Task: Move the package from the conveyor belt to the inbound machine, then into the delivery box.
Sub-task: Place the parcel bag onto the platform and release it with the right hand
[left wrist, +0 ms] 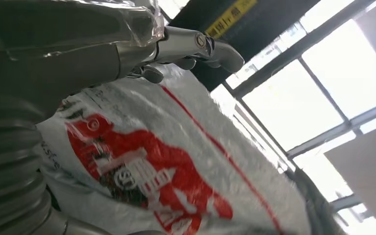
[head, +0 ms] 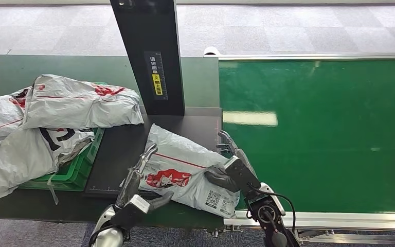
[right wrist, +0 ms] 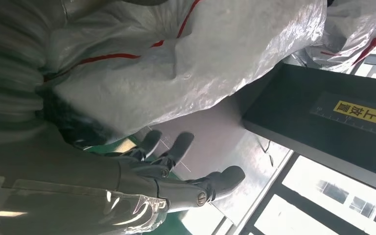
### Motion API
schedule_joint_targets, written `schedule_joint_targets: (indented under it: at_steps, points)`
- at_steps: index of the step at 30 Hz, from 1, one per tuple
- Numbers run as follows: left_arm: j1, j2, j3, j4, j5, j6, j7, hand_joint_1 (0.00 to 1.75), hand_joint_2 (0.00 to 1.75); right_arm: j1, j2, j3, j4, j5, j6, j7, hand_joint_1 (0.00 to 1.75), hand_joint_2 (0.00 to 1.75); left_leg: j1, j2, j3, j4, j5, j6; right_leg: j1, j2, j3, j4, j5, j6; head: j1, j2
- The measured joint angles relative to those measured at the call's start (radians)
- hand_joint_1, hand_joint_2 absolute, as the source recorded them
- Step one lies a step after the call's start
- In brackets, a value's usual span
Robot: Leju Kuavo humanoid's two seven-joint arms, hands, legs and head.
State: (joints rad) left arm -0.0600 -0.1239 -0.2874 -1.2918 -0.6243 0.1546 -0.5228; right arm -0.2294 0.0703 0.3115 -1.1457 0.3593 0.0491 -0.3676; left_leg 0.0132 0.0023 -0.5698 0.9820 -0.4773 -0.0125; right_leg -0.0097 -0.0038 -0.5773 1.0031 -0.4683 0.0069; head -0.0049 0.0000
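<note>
The white courier bag is between both hands' open fingers; if lifted, it should be kept level, with even pressure.

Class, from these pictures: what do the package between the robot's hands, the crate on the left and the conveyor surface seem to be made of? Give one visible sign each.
Package: thin grey-white plastic film, slightly glossy; it creases and crinkles.
Crate: seemingly rigid moulded green plastic, judging by its stiff rim.
Conveyor surface: smooth green belt, probably rubber or PVC; it mirrors a ceiling light.
</note>
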Motion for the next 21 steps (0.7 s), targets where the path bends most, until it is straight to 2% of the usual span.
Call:
schedule_joint_targets:
  at_steps: [2,5,12,21]
  points:
    - [-0.018,0.003,-0.043,0.019,-0.108,0.004,0.039,0.0,1.75,0.002,-0.001,-0.002,0.0,0.0,-0.003,0.0,0.0,1.75,0.0,0.0,0.0,0.0,0.0,0.0,0.0,0.0,0.0,0.0,0.0,0.0,0.0,0.0]
    - [-0.047,0.005,-0.094,0.07,-0.173,-0.006,0.072,0.0,1.75,0.009,-0.002,-0.004,0.0,0.002,-0.005,-0.001,0.0,1.75,0.0,0.001,0.0,0.0,0.0,0.0,0.0,0.001,0.0,0.0,0.0,0.0,0.0,0.0]
    - [-0.089,0.007,-0.144,0.154,-0.2,-0.017,0.081,0.0,1.75,0.015,-0.003,-0.006,0.0,0.005,-0.006,-0.002,0.0,1.75,0.0,0.001,0.0,0.0,0.0,0.0,0.0,0.001,0.0,0.0,0.0,0.0,0.0,0.0]
    - [-0.123,0.013,-0.188,0.209,-0.233,-0.077,0.093,0.0,1.75,0.021,-0.003,-0.008,0.0,0.013,-0.006,-0.002,0.0,1.75,0.0,0.0,0.001,0.0,0.0,0.0,0.0,0.0,0.001,0.0,0.0,0.0,0.0,0.0]
